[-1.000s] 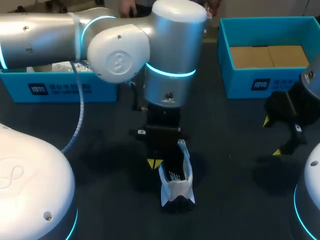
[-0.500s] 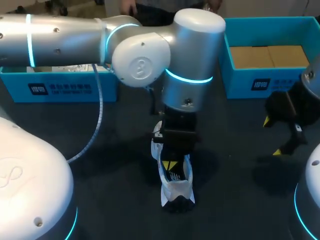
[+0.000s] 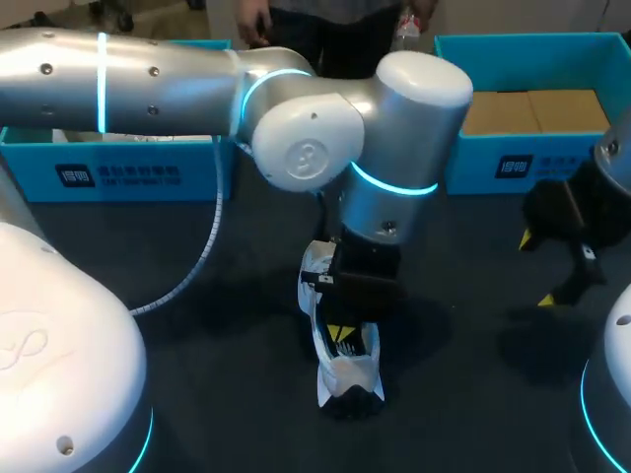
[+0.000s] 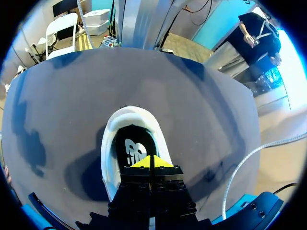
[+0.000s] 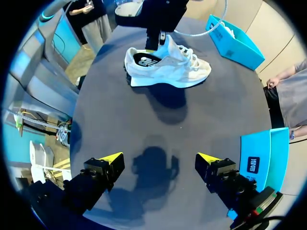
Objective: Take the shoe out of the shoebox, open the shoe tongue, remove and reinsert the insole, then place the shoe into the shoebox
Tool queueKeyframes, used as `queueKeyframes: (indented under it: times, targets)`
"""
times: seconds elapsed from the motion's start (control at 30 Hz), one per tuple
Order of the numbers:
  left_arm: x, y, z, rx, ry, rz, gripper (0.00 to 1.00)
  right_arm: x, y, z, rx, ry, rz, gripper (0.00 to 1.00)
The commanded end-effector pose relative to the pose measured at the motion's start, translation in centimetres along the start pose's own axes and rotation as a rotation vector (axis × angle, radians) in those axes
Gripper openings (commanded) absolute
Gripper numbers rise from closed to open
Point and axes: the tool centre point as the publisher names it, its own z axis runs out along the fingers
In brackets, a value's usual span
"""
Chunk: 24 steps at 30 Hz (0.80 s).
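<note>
A white shoe (image 3: 347,372) with a black insole lies on the dark table, near the middle. In the left wrist view the shoe (image 4: 111,153) has its heel pointing away from the wrist. My left gripper (image 3: 340,332) hangs over the shoe's opening, shut, and its yellow tips (image 4: 151,163) meet just above the insole (image 4: 134,146). I see nothing pinched between them. In the right wrist view the shoe (image 5: 168,67) lies well ahead, with the left gripper (image 5: 160,40) at its tongue. My right gripper (image 3: 535,270) stands open off to the right, with nothing between its fingers (image 5: 160,158).
A blue shoebox (image 3: 532,158) with a brown bottom stands at the back right. Another blue box (image 3: 118,172) holding white paper stands at the back left, partly behind my left arm. Bare dark table lies between my right gripper and the shoe.
My left arm has swung to the right. Its shut gripper has gone from beside the shoe to over the shoe's opening. The right arm has kept still.
</note>
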Motion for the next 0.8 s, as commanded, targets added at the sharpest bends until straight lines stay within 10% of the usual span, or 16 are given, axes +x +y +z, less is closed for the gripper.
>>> queueKeyframes:
  times: [0.03,0.8]
  targets:
    - [-0.6,0.6,1.2,0.001,0.015,0.002,0.0,0.0,0.0,0.1,0.002,-0.001,0.0,1.0]
    - [0.5,0.7,3.8,-0.072,0.09,-0.006,0.0,0.0,0.0,0.1,0.002,-0.001,0.0,1.0]
